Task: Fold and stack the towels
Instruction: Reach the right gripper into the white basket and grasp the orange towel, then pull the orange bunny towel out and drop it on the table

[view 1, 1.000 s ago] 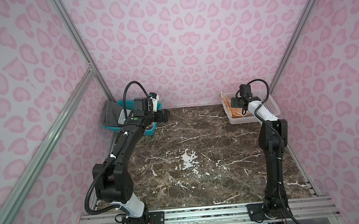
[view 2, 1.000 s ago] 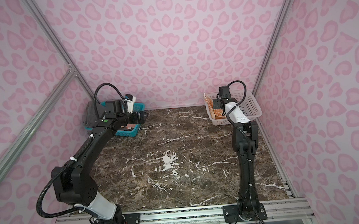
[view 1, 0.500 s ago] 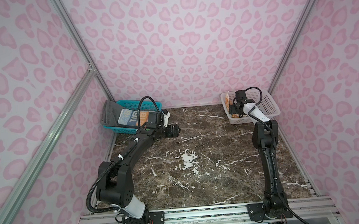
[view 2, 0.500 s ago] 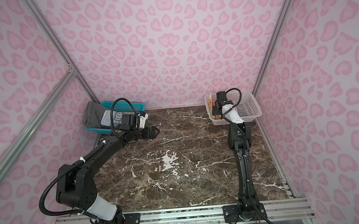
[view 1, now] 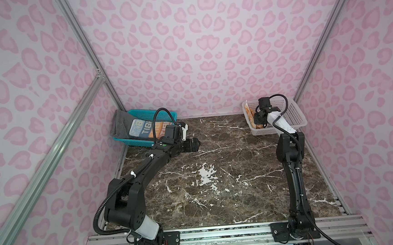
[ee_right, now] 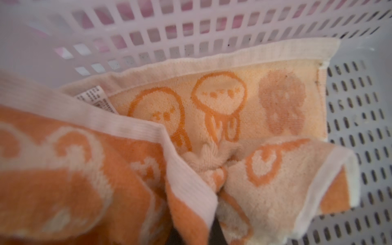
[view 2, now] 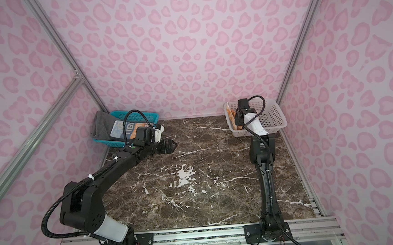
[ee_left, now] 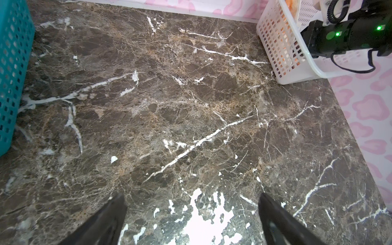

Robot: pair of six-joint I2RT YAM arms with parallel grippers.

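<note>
The orange towel (ee_right: 233, 106) with white cartoon faces lies bunched in the white basket (view 1: 292, 114) at the back right. My right gripper (view 1: 258, 123) reaches down into that basket and is shut on a pinched fold of this towel; its fingers are mostly buried in cloth in the right wrist view. The dark grey towel (view 1: 120, 123) and the multicolour lettered towel (view 1: 146, 129) on top of it lie in the teal basket (view 1: 142, 112) at the back left. My left gripper (view 1: 193, 145) hovers open and empty above the marble, just right of the teal basket.
The marble table (view 1: 218, 173) spreads between the two baskets. Pink patterned walls with metal frame posts close in the sides and back. In the left wrist view the white basket (ee_left: 275, 42) and the right arm (ee_left: 339, 38) show beyond the open fingers (ee_left: 118, 201).
My left arm has swung out from over the teal basket toward the table's middle, staying open. My right gripper has dropped into the white basket and closed on the orange towel.
</note>
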